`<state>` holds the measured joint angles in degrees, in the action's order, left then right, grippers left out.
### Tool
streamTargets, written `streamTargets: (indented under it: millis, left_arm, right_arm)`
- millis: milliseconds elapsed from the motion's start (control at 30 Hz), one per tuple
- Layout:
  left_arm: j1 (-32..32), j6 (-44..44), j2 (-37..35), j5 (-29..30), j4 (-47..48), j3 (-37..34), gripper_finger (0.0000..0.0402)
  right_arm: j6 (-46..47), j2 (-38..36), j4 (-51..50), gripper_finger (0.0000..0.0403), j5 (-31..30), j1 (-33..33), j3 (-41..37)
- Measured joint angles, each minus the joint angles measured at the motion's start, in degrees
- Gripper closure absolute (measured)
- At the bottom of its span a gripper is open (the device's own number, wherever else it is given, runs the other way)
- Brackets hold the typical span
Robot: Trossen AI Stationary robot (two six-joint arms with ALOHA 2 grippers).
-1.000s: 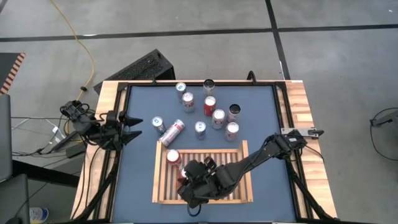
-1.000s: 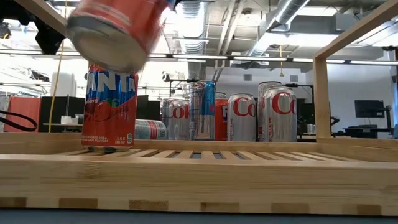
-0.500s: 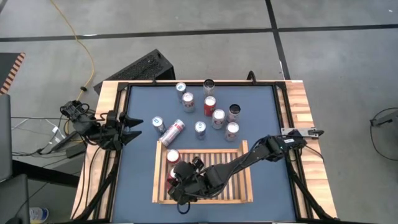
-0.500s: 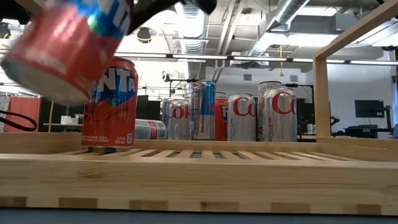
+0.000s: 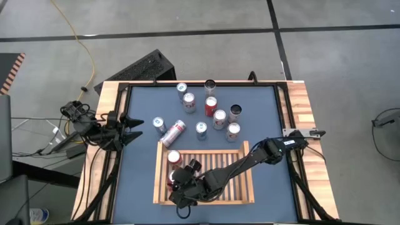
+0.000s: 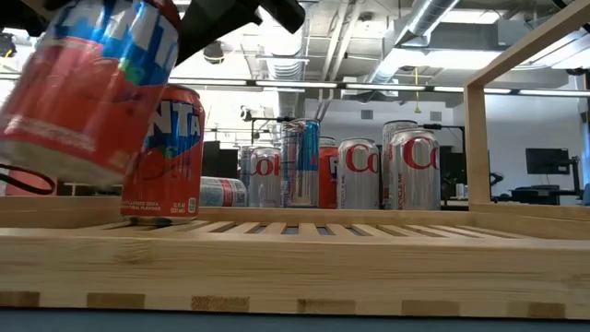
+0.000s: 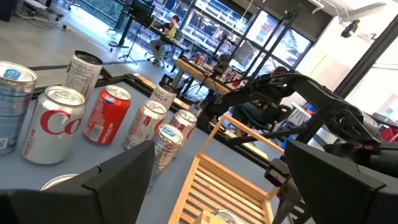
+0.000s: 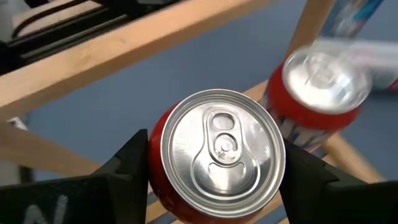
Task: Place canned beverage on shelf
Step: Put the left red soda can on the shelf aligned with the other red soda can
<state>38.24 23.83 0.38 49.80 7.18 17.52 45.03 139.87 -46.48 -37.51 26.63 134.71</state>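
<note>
Right gripper (image 8: pixel 214 165) pinching red can (image 8: pixel 216 155), tilted, above shelf (image 5: pixel 240 199) beside standing Fanta can (image 6: pixel 166 152). Left gripper (image 5: pixel 133 129) spread wide, at table's left edge.

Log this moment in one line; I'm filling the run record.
right pincer: grips red aluminium drink can, tilted above light-wood slatted tray | second red can upright on tray | left pincer: open, at table's edge

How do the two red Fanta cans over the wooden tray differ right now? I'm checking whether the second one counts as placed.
The held Fanta can is tilted and off the slats, while the standing Fanta can sits upright on the shelf. The held one is clamped by the right gripper; the standing one is free of any fingers. In the low view the held can looms nearer the camera. Both are red cans with unopened silver tops.
</note>
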Motion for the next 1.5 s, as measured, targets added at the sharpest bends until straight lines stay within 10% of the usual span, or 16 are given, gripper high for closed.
streamTargets:
  millis: [1500]
  left_arm:
    - [-0.01,-0.01,-0.02,0.39,1.15,0.0,0.0053]
  right_arm:
    - [-10.88,2.27,1.34,0.0165,0.67,-1.53,-0.13]
